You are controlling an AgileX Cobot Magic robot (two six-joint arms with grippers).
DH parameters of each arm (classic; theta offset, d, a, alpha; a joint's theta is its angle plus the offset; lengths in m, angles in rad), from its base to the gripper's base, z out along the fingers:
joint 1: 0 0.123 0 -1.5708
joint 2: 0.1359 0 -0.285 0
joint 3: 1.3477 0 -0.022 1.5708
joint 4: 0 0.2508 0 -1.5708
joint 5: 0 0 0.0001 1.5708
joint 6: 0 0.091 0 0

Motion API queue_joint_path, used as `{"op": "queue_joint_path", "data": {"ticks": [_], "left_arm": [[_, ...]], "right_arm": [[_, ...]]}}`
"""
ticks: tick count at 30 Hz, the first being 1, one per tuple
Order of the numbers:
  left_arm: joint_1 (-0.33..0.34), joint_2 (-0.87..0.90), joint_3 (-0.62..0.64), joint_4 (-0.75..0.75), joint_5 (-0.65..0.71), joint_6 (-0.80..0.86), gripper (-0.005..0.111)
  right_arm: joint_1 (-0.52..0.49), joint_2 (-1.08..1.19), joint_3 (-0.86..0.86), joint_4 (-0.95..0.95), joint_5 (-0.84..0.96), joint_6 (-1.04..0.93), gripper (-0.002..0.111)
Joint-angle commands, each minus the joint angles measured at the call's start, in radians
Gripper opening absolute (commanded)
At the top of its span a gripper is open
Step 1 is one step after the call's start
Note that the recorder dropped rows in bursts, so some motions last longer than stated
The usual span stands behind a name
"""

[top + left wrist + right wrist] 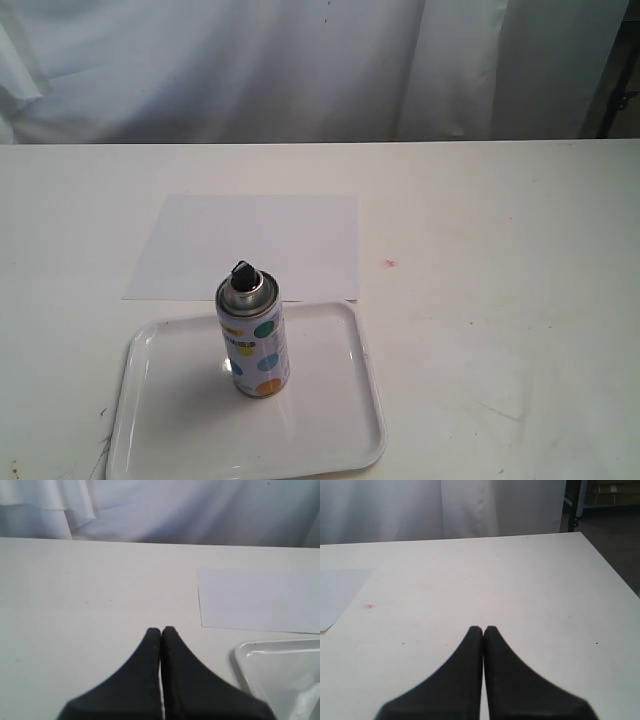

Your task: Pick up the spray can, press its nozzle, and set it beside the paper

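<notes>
Spray can (256, 350) upright | dotted label, black nozzle (243, 270) | left tool (161, 630), right tool (483, 629) closed

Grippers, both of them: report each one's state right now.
Left gripper: closed, holding nothing.
Right gripper: closed, holding nothing.

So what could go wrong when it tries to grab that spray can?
The spray can stands tall and narrow on a glossy tray, so an off-centre touch could tip it. The left hand and right hand are both shut and must open first. The nozzle is small, so a press might slip off it.
</notes>
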Motion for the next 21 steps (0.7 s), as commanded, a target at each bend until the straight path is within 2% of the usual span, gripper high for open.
{"op": "queue_joint_path", "data": {"ticks": [1, 21], "left_arm": [[-0.005, -0.004, 0.019, 0.001, -0.055, 0.0, 0.0], [-0.005, -0.004, 0.019, 0.031, -0.008, -0.001, 0.0]], "right_arm": [[-0.003, -0.003, 0.003, -0.007, 0.0, -0.002, 0.0], [-0.003, -0.003, 0.003, -0.007, 0.0, -0.002, 0.0]]}}
